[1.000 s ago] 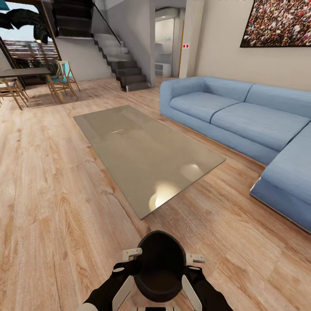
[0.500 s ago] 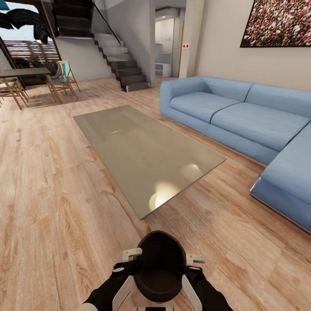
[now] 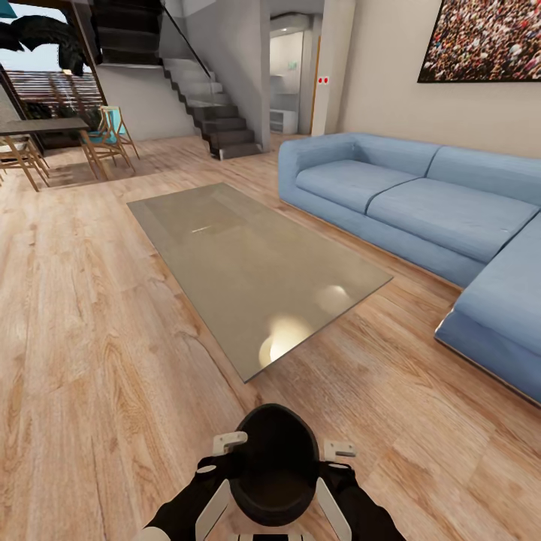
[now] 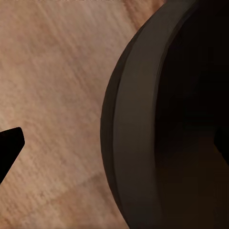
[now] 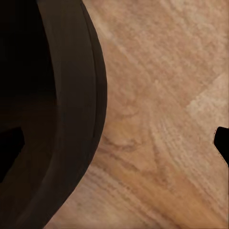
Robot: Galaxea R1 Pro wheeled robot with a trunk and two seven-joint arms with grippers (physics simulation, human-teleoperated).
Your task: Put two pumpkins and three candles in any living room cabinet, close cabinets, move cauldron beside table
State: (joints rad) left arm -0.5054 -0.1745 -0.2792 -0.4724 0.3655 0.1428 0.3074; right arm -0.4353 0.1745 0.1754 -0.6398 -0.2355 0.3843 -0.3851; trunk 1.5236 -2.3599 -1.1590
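Left gripper (image 3: 229,445) and right gripper (image 3: 338,452) sit low in the head view, one on each side of the squat matte-black round cauldron (image 3: 274,462), open around its rim. In the left wrist view one dark finger (image 4: 9,148) stands outside the cauldron's rim (image 4: 136,143) and the other shows as a shadow inside the mouth, so the jaws straddle the rim, wide open; the right wrist view gives the same arrangement, one fingertip (image 5: 222,143) over the floor, the other inside the pot. The cauldron stands between both arms on the light wood plank floor (image 3: 90,361), mouth up (interior dark, contents not readable). It is near the closest corner of the low rectangular coffee table with the greyish reflective glass top (image 3: 255,263), apart from it. Beyond the table's right side stands a blue L-shaped fabric sofa (image 3: 421,210). Dark staircase (image 3: 210,113) at the back; wooden chairs (image 3: 105,143) far left.
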